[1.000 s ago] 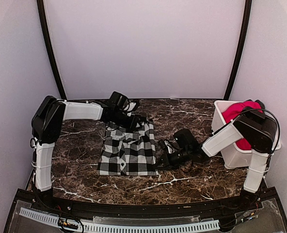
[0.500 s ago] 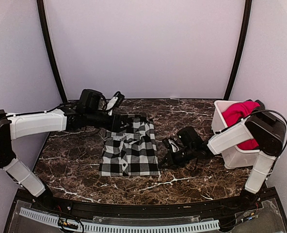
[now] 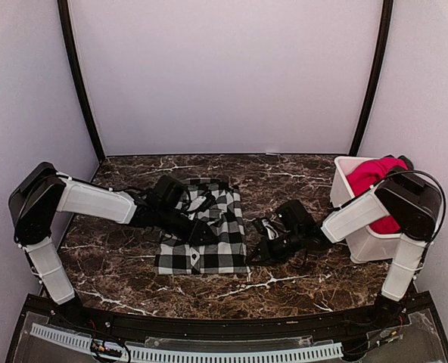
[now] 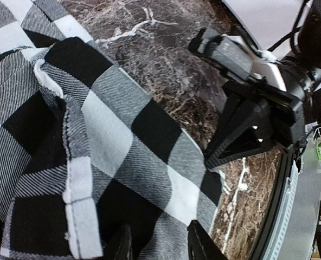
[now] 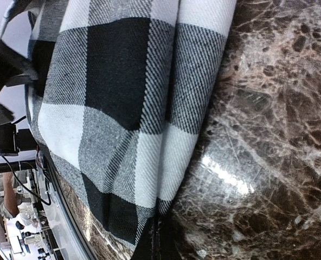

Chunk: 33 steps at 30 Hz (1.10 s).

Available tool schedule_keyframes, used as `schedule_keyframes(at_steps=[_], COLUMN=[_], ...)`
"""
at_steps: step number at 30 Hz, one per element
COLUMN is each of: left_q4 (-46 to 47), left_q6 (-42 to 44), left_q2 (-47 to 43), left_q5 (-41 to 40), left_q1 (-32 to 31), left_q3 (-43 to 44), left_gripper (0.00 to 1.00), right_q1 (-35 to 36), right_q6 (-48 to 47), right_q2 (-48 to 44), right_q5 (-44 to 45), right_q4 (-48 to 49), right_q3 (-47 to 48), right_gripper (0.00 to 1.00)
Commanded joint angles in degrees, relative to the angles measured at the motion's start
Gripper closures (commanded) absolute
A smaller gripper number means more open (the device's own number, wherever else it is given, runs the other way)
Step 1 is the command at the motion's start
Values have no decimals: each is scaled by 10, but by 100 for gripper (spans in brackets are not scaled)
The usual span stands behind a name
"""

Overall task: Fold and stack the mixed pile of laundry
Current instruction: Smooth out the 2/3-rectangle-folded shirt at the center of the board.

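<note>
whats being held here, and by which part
Right gripper pinches the checked shirt at its right edge. Left gripper is open over a flat part near its middle; it grips nothing.

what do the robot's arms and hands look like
The left arm and right arm both have smooth white link covers between bulky black joint housings. Thin black cables run along them, one looping over the right arm's upper joint. The left hand and right hand are black and angular, each with two tapered fingers.
</note>
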Motion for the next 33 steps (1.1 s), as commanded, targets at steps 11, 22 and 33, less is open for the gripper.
schedule_keyframes(at_steps=[11,22,33], left_q4=[57,100,169], left_q6=[4,-46,-202], left_q2=[122,-3,-200], left_q5=[-32,-39,75], left_q1=[80,90,71], left_q3=[122,69,-152], left_gripper=[60,42,1], right_q1=[-3,-2,41], right_q6=[10,-85,-44], right_q2=[22,-145,-75], right_q5=[1,40,-132], right_q4=[22,-115,-14], right_q3=[-21,41,144], right_gripper=[100,58,16])
